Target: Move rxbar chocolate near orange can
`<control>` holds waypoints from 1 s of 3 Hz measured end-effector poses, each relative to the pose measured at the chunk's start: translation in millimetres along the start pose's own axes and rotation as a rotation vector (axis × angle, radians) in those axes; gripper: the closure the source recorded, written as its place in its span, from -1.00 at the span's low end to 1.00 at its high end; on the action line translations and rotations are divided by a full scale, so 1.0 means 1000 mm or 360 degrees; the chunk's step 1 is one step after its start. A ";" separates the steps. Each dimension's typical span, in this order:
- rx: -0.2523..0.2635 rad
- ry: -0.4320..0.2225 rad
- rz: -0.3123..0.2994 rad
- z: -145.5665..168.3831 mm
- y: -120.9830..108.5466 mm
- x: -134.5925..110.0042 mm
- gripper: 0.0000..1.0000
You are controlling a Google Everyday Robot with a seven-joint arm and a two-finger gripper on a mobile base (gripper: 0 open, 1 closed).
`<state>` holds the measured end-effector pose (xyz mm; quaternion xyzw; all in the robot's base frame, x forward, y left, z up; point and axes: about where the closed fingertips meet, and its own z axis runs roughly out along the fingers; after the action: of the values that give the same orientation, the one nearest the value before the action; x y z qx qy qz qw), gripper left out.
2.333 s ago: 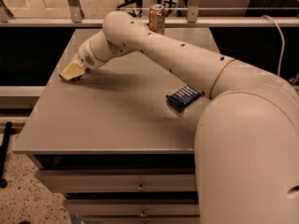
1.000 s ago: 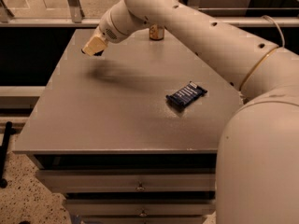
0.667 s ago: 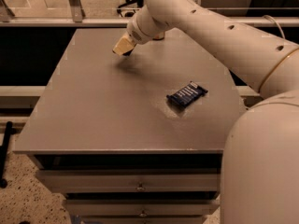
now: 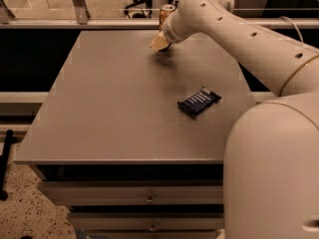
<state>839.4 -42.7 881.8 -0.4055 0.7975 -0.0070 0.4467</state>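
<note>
The pincer (image 4: 160, 43) has swung right to beside the orange can (image 4: 166, 11), grip unreadable; a nudge could topple it.

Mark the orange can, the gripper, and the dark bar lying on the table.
orange can (image 4: 166, 12): camera view, upper body under silver top.
gripper (image 4: 160, 44): camera view, tan tip, close by the can.
dark bar (image 4: 199, 101): camera view, middle of wrapper.

The cream arm (image 4: 239, 31) ends in a pale tan tool (image 4: 160, 43) low over the far part of the dull grey-brown surface (image 4: 114, 108), just beside the orange-tan, silver-topped can (image 4: 166, 13), while the dark bluish bar (image 4: 199, 101) carries rows of white lettering.
</note>
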 end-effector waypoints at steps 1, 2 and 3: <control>0.0174 0.0001 0.0056 0.002 -0.040 0.014 1.00; 0.0285 -0.0006 0.0102 0.002 -0.060 0.021 0.94; 0.0337 -0.0016 0.0141 0.006 -0.070 0.025 0.32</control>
<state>881.7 -103.4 886.7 -0.3203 0.8072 -0.0695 0.4909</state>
